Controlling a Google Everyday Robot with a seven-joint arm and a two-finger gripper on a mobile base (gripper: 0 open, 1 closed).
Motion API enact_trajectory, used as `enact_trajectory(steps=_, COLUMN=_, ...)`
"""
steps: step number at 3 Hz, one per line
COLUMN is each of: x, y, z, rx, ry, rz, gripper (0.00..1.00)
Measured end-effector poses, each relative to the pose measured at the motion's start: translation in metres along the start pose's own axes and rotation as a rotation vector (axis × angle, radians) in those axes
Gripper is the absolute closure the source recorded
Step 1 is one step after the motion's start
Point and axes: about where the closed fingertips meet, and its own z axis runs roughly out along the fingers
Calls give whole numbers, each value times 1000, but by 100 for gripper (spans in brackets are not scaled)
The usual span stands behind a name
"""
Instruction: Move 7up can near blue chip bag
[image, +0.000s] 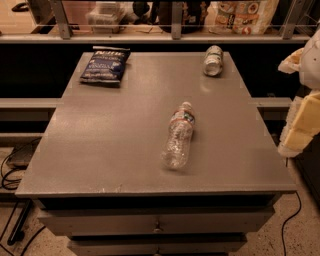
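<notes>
7up can (213, 60) on its side, far right of table (100, 150) | blue chip bag (105, 65) flat, far left, well apart from the can, so move likely not begun | gripper (300, 117) beyond right edge, touching nothing; open | water bottle (178, 136) lying centre, nearer than the can-to-bag line

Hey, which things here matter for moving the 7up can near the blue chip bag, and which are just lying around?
For the job: 7up can, on its side at the far right corner of the table; blue chip bag, far left corner; gripper, beside the table's right edge.
Lying about: clear water bottle, on its side mid-table; packages on the shelf behind.
</notes>
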Motion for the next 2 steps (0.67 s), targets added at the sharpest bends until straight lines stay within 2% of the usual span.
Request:
enact_trajectory(steps=1, x=-1, y=-1, z=-1, rx=9, ry=-5, rz=2, gripper=0)
enact_trajectory(steps=2, x=-3, y=-17, z=3, rx=60, ry=-86, rz=62, gripper=0)
